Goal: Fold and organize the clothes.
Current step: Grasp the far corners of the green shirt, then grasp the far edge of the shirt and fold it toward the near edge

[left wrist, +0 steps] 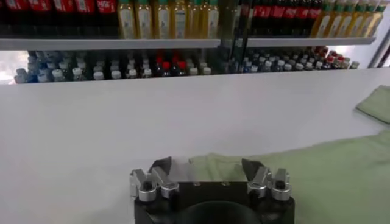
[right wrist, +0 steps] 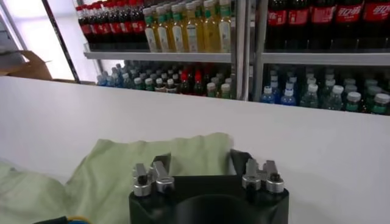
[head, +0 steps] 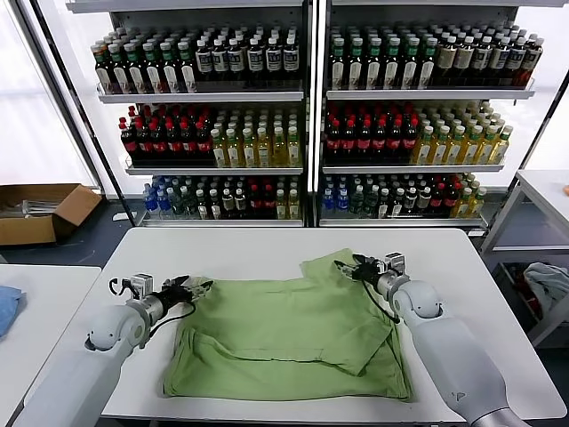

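From where I stand, the left gripper [head: 197,286] sits at about nine o'clock on the white counter [head: 267,245], its fingers [left wrist: 161,165] spread wide at the edge of the light-green shirt [head: 293,334]. The shirt lies rumpled across the counter's middle, toward six o'clock. At about two o'clock, the right gripper [head: 353,266] hovers over the shirt's sleeve [right wrist: 152,152], fingers [right wrist: 241,158] parted wide, gripping nothing.

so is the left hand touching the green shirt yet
Cannot tell. In the left wrist view the left hand sits open at the green shirt edge; no view plainly shows contact or gap.
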{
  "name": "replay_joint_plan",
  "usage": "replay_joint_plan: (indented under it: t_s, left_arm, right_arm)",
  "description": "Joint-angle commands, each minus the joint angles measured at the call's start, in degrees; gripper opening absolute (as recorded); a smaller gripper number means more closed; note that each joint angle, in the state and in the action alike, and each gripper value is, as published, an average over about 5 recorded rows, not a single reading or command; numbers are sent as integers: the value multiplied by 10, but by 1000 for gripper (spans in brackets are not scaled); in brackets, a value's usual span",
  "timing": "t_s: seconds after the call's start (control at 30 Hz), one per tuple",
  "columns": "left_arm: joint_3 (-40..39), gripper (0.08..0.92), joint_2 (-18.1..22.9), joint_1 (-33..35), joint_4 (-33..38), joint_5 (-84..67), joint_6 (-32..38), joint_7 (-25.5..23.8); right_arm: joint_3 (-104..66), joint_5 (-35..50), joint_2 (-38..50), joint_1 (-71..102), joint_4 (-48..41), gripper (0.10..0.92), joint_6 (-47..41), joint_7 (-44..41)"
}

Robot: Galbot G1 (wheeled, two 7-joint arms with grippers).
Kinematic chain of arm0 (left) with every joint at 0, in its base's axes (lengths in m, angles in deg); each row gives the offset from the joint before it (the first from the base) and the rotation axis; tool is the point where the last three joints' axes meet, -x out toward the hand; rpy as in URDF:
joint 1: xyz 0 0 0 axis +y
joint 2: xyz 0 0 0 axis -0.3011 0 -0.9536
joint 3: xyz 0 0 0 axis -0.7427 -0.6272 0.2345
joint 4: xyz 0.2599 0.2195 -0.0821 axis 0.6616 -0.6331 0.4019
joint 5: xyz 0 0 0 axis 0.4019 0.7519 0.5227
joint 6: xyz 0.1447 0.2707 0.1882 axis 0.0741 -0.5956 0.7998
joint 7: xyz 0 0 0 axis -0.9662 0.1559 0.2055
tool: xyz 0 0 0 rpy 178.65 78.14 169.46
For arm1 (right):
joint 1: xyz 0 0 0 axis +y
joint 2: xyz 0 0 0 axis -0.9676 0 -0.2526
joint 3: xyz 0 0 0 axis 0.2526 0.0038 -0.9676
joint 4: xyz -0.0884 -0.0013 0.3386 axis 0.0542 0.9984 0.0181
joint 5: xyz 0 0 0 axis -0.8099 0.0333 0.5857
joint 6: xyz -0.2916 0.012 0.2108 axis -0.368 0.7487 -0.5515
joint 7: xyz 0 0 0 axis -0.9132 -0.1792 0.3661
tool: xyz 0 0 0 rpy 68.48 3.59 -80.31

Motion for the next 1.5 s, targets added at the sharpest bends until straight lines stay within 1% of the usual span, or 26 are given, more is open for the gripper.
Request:
replay_joint_plan:
  t_s: [0.03,0.13,0.2,0.4,0.5,0.57,0.63,0.73,0.87,1.07,1.27,1.5]
  left_arm:
    - [-7,602,4,5,0,1,-2,-1]
    - [-4,515,4,11,3,0,0,-1]
    - [-3,472,2,15,5,0,2,-3]
    - [0,290,1,16,6,-3,9,-2]
    - [5,203,1,12,11,-5,15,1]
    - [11,146,-1,10,18,-9,17,4]
    - [16,108,-5,11,29,-14,18,5]
    - [24,91,-10,16,48,-18,20,6]
    - [41,89,-13,31,77,-22,20,8]
    - [77,89,-24,81,149,-27,21,14]
    - [125,89,-43,169,234,-24,27,22]
    - [185,89,-49,303,323,-15,20,40]
  right_arm:
    - [5,-3,-6,-2,-7,473,-1,0]
    - [1,-1,-7,2,-1,386,0,2]
    - [-1,0,-7,4,3,325,1,4]
    - [-8,11,-7,11,17,153,7,10]
    - [-16,25,-6,18,35,108,12,16]
    - [-25,40,-4,27,56,106,13,22]
    - [-33,54,0,38,80,106,12,27]
    - [-47,75,8,55,118,106,9,35]
    - [-68,101,17,81,175,106,2,47]
    - [-103,119,38,136,266,106,-5,58]
    - [-153,138,75,251,383,106,-8,70]
    - [-241,123,90,423,510,106,-7,77]
